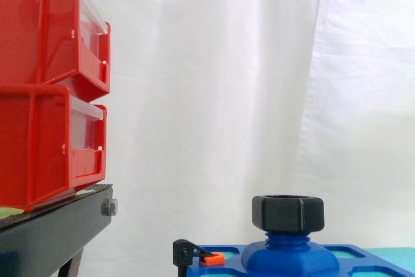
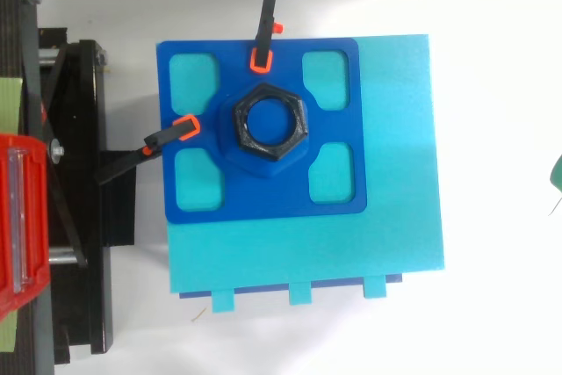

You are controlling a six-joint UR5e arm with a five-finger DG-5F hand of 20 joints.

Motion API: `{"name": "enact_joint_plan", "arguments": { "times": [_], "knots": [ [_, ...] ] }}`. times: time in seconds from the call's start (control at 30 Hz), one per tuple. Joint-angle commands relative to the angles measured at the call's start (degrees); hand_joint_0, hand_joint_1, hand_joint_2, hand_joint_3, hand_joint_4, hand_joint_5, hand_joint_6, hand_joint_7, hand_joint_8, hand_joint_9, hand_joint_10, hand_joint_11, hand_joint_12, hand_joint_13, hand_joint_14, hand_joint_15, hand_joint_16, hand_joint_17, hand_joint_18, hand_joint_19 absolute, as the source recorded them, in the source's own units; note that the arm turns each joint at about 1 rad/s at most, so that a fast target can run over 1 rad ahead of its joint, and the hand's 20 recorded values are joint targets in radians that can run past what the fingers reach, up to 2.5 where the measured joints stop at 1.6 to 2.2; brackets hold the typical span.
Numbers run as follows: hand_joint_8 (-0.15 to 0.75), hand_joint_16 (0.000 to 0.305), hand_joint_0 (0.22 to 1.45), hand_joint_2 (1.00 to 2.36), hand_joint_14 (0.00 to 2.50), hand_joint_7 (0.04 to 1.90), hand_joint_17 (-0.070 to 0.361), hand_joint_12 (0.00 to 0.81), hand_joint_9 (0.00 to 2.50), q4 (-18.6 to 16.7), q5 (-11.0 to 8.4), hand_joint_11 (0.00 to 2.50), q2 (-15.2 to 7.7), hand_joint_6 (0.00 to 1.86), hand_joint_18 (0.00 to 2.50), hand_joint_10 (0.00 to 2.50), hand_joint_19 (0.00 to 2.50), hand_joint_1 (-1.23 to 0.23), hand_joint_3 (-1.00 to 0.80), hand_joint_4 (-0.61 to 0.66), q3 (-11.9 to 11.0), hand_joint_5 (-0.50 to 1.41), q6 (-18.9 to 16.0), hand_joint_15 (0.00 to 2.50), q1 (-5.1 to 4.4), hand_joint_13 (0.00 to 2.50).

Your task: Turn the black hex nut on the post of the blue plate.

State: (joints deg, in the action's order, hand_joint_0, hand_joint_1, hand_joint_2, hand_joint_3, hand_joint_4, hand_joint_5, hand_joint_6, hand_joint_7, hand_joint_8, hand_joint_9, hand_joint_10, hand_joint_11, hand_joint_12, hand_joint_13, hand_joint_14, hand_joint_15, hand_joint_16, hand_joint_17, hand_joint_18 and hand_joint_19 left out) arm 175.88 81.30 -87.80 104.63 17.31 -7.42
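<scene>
Nut [image 2: 270,120] sits on the post [image 1: 285,238] at the middle of the plate [image 2: 263,199], with nothing touching it. We judge the turning not yet begun, and we cannot tell the hand's state.

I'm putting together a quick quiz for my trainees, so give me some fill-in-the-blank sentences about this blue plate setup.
The hex nut on the blue plate has ____ sides. Two clamps with ____ tips grip the plate's edges. The bins on the black stand are coloured ____.
Missing words: six; orange; red.
</scene>
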Motion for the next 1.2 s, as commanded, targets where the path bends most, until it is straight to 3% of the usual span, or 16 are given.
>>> {"name": "enact_joint_plan", "arguments": {
  "times": [0.0,0.8,0.97,1.17],
  "knots": [
    [0.218,0.055,0.49,1.0,0.01,0.7,0.124,0.315,0.6,-0.01,0.0,0.02,0.0,0.5,0.34,0.0,0.27,-0.5,-0.5,0.11,-0.04,-0.2,0.0,0.18,0.03,0.54],
    [0.235,0.056,0.5,1.0,0.01,0.7,0.126,0.318,0.61,0.08,0.09,0.04,0.09,0.5,0.43,0.0,0.32,-0.5,-0.5,0.15,-0.04,-0.2,-0.09,0.18,-0.05,0.58],
    [0.238,0.055,0.5,1.0,0.01,0.7,0.124,0.32,0.62,1.49,-0.27,0.04,-0.09,0.5,0.45,0.0,0.33,-0.5,-0.5,0.16,0.05,-0.2,-0.26,0.18,-0.14,0.58],
    [0.24,0.055,0.5,1.0,0.01,0.7,0.124,0.323,0.62,0.43,-0.35,0.04,-3.25,0.5,0.45,0.0,0.34,-0.5,-0.5,0.16,-0.04,-0.19,-0.26,0.18,-0.49,0.58]
  ]
}}
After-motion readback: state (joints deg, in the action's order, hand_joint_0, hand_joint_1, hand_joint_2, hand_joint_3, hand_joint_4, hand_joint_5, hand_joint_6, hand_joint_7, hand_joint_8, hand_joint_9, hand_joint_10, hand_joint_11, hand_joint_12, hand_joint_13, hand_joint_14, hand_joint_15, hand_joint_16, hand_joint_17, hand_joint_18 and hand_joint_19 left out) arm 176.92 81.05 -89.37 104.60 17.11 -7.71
